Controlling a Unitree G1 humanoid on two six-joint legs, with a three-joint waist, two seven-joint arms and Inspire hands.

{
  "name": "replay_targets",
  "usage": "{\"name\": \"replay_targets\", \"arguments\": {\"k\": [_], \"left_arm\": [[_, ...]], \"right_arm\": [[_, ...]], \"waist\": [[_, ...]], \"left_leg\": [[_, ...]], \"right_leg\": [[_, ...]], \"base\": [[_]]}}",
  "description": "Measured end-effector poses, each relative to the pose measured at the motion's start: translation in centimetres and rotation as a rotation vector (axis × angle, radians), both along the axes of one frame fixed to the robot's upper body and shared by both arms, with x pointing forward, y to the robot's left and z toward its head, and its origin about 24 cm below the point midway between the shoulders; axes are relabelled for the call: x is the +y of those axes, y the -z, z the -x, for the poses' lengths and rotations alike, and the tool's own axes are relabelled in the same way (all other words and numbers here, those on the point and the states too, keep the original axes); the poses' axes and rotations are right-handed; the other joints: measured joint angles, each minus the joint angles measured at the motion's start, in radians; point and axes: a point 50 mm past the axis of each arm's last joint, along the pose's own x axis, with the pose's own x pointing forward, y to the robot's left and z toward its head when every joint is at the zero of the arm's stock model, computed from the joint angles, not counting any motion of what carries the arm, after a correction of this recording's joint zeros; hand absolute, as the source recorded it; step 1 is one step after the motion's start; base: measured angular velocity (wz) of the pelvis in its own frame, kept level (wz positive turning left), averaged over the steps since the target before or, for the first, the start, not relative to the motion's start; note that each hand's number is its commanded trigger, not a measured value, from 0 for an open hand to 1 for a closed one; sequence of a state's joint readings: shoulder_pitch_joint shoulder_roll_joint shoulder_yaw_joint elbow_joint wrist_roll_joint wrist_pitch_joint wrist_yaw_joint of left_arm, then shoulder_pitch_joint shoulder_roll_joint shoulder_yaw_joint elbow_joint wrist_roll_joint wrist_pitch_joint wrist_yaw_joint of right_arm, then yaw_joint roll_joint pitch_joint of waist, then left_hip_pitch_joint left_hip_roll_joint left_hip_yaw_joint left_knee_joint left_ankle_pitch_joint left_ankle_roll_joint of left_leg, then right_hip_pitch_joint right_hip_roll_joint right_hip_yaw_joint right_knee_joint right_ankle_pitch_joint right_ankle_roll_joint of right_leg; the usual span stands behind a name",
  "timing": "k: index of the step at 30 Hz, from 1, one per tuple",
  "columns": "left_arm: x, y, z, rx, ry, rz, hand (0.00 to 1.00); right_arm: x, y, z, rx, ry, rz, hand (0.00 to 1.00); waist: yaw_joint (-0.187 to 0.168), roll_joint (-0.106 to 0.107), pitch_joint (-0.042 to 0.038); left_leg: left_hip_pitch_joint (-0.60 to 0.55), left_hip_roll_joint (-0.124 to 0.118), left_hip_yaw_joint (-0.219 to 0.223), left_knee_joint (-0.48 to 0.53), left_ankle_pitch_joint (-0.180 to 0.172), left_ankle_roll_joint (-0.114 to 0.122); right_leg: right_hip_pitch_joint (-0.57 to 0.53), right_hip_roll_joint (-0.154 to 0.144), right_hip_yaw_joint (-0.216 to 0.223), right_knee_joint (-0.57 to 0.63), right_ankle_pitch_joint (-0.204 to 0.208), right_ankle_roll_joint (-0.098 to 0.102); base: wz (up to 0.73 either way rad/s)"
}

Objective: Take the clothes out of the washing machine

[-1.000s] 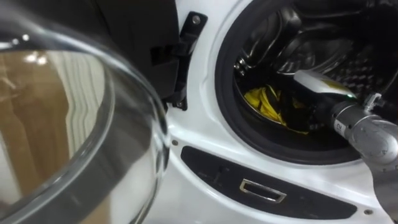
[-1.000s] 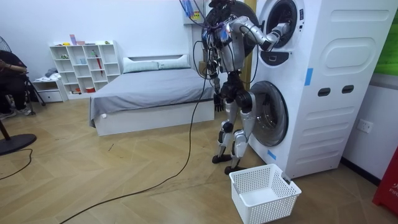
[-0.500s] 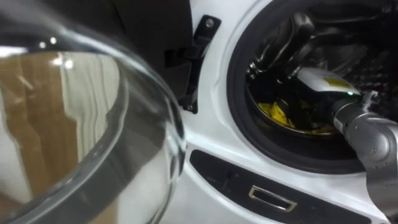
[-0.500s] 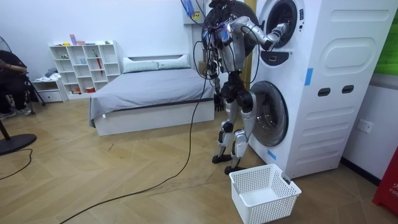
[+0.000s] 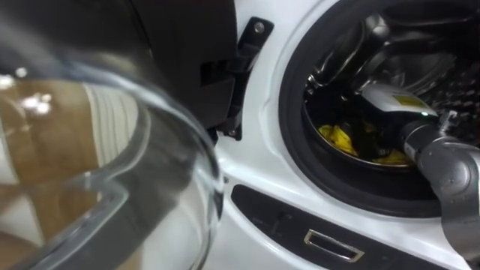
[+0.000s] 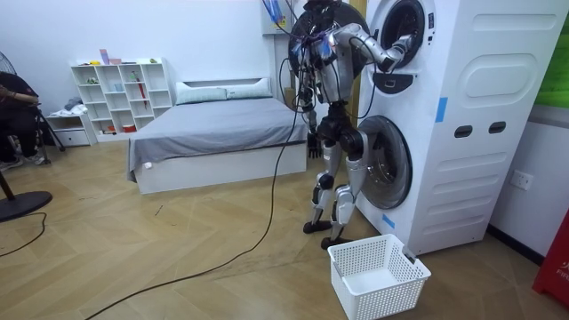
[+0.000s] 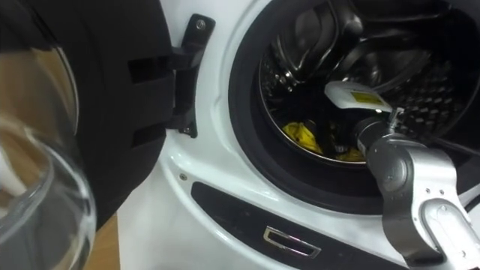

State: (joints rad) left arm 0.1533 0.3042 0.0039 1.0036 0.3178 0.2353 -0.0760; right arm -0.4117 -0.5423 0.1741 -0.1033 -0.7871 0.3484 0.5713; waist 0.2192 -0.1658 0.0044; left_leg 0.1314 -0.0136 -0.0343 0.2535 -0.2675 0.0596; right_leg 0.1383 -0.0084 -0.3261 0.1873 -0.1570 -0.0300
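1. The left hand (image 6: 312, 144) hangs beside the robot's hip; it is open.
2. The round clear glass door (image 5: 112, 172) stands open, on a black hinge (image 5: 241, 67).
3. Inside the white washing machine (image 5: 255, 169), a crumpled yellow cloth (image 5: 336, 138) lies low in the steel drum (image 5: 337, 52).
4. The right hand (image 5: 390, 105) is inside the drum, just beside the cloth; if it grips, I cannot tell.

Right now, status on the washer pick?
Right hand in drum, at yellow cloth; whether it grips, can't tell. Left hand hangs at side. Door open.
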Motion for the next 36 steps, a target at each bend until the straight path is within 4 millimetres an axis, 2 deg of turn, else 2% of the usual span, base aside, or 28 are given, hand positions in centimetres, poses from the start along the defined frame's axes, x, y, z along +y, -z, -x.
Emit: {"name": "replay_targets", "arguments": {"k": [7,10,13,17,18,20,24,26,27,29,32,36], "left_arm": [[-0.3,0.0,-0.3,-0.023,0.028,0.003,0.00],[-0.3,0.0,-0.4,-0.042,0.038,-0.006,0.00],[-0.2,0.0,-0.4,-0.051,0.034,-0.017,0.00],[-0.1,-0.1,-0.4,-0.060,0.033,-0.027,0.00],[-0.3,0.0,-0.3,-0.069,0.034,-0.022,0.00],[-0.7,0.1,-0.2,-0.087,0.036,-0.017,0.00],[-0.9,0.3,0.7,-0.080,0.031,-0.006,0.00],[-0.9,0.3,1.2,-0.072,0.025,-0.006,0.00],[-0.9,0.3,1.3,-0.078,0.011,-0.005,0.00],[-0.6,0.2,1.7,-0.091,-0.010,-0.008,0.00],[-0.1,0.1,2.4,-0.102,-0.043,-0.029,0.00],[-0.1,0.1,3.4,-0.093,-0.082,-0.031,0.00]], "right_arm": [[0.1,-0.8,0.8,-0.044,-0.023,-0.009,1.00],[0.3,-1.2,1.2,-0.061,-0.047,-0.014,1.00],[0.9,-1.8,1.4,-0.083,-0.090,-0.045,1.00],[1.8,-2.7,2.0,-0.121,-0.163,-0.077,1.00],[2.1,-3.1,2.2,-0.137,-0.186,-0.091,1.00],[2.6,-3.7,3.1,-0.177,-0.235,-0.095,1.00],[2.8,-4.1,4.2,-0.205,-0.289,-0.151,1.00],[2.6,-4.3,4.9,-0.226,-0.307,-0.175,1.00],[2.5,-4.5,5.5,-0.242,-0.313,-0.181,1.00],[2.5,-4.9,6.3,-0.277,-0.343,-0.188,1.00],[2.7,-5.5,7.1,-0.323,-0.396,-0.251,1.00],[2.8,-6.3,8.0,-0.375,-0.461,-0.395,1.00]], "waist": [[0.000,0.011,-0.0010],[-0.005,0.016,-0.0013],[-0.028,0.021,0.0000],[-0.045,0.024,0.0012],[-0.048,0.026,0.0008],[-0.053,0.033,0.0050],[-0.072,0.038,0.0043],[-0.084,0.044,0.0008],[-0.084,0.051,-0.0028],[-0.084,0.066,-0.0123],[-0.084,0.076,-0.0156],[-0.096,0.078,-0.0145]], "left_leg": [[-0.001,0.002,0.005,-0.016,0.001,-0.001],[0.001,0.004,0.009,-0.020,0.001,-0.001],[0.001,0.004,0.019,-0.028,0.002,-0.001],[0.004,0.008,0.040,-0.032,0.002,-0.001],[0.002,0.009,0.049,-0.032,0.002,-0.001],[0.004,0.009,0.066,-0.034,0.002,-0.001],[0.018,0.010,0.089,-0.034,0.002,-0.001],[0.023,0.011,0.104,-0.033,0.002,-0.001],[0.029,0.012,0.128,-0.034,0.002,-0.001],[0.034,0.013,0.144,-0.034,0.002,-0.001],[0.038,0.014,0.145,-0.036,0.002,-0.001],[0.050,0.020,0.163,-0.056,0.002,-0.001]], "right_leg": [[-0.011,-0.003,0.010,0.000,0.000,0.000],[-0.014,0.008,0.036,-0.001,0.000,0.000],[-0.021,0.012,0.078,-0.002,0.000,0.000],[-0.030,0.016,0.096,-0.003,0.000,0.000],[-0.035,0.017,0.109,-0.003,0.000,0.000],[-0.039,0.019,0.131,-0.004,0.000,0.000],[-0.028,0.020,0.157,-0.004,0.000,0.000],[-0.025,0.019,0.183,-0.003,0.000,0.000],[-0.029,0.020,0.203,-0.003,0.000,0.001],[-0.028,0.019,0.227,-0.001,-0.003,0.006],[-0.024,0.020,0.240,-0.002,-0.006,0.010],[-0.016,0.023,0.247,-0.006,-0.006,0.010]], "base": [[-0.02],[-0.05],[-0.06],[-0.15],[-0.20],[-0.20],[-0.03],[0.16],[0.11],[0.08],[0.01],[0.07]]}}
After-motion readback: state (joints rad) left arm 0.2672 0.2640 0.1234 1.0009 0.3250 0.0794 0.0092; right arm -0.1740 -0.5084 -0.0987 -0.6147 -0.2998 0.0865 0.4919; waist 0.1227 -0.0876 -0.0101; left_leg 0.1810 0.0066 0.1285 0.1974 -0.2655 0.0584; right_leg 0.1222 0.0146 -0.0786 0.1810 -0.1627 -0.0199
